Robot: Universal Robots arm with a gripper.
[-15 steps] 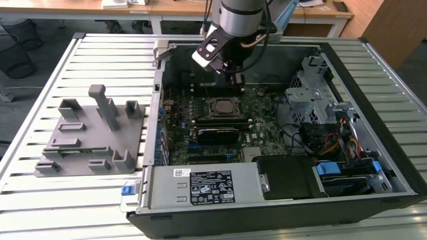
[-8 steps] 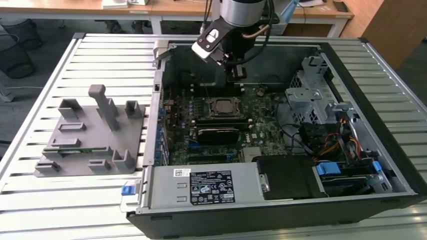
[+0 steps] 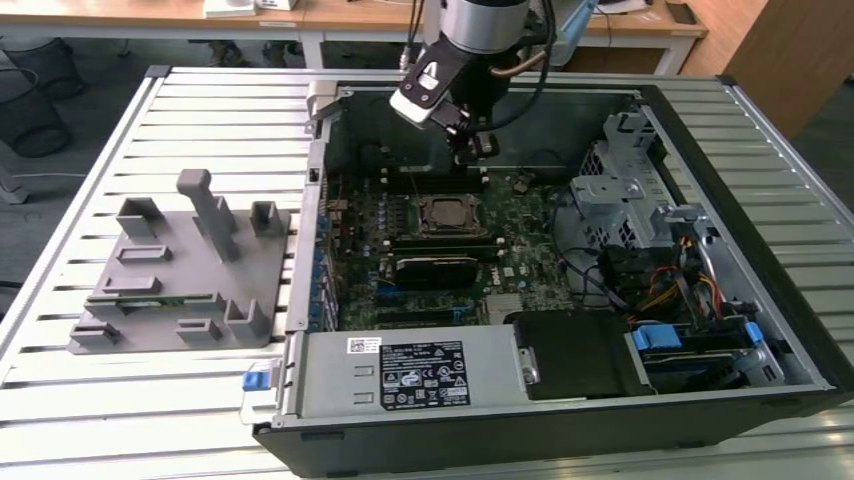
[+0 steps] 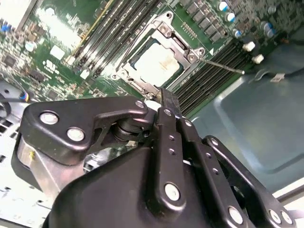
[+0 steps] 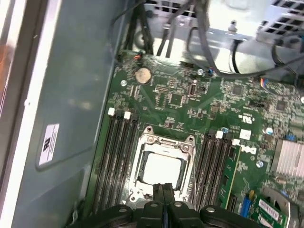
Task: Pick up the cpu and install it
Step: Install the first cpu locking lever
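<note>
In the exterior view my gripper (image 3: 473, 146) hangs inside the open computer case (image 3: 747, 330), just beyond the socket (image 3: 446, 214), with case walls well apart on either side; the grey fixture (image 3: 187, 270) sits on the bench (image 3: 80, 400) at that view's left. In the second wrist view my fingers (image 4: 167, 102) are pressed together, holding nothing. In both wrist views the cpu (image 5: 161, 170) lies flat within the socket's metal frame, memory slots (image 5: 116, 156) flanking it closely.
</note>
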